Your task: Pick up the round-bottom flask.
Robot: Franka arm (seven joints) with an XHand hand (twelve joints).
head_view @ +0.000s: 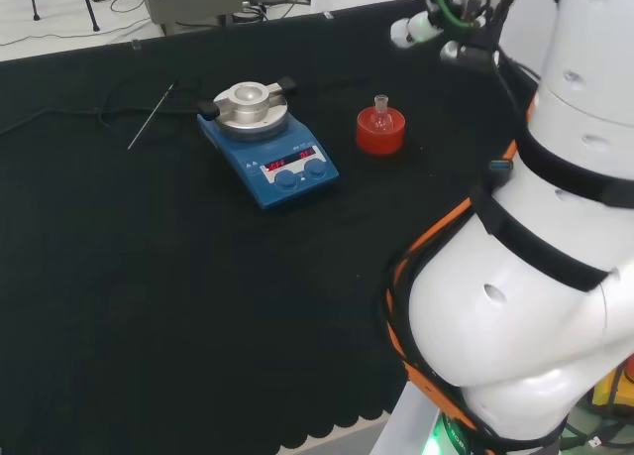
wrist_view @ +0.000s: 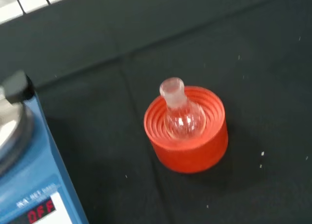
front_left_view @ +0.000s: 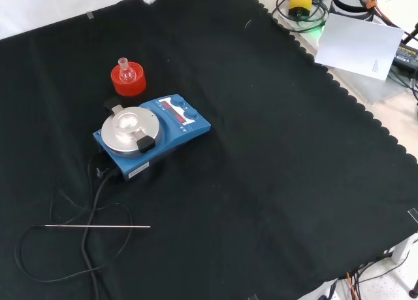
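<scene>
Plainly, nothing is yet being lifted. Going left to right in the head view, a thin rod (head_view: 152,116) is being passed first, then the blue hotplate (head_view: 267,153), then the round-bottom flask (head_view: 380,106), which is being held upright by its red ribbed stand (head_view: 380,133); the hand (head_view: 428,23) is being kept well above, its fingers too hidden to judge. The whole approach and grasp are being left undone. Most clearly in the wrist view is the flask's clear bulb being shown seated inside the ring.

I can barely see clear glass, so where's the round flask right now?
The flask sits upright in the red stand, just right of the blue hotplate in the head view, nothing touching it.
</scene>
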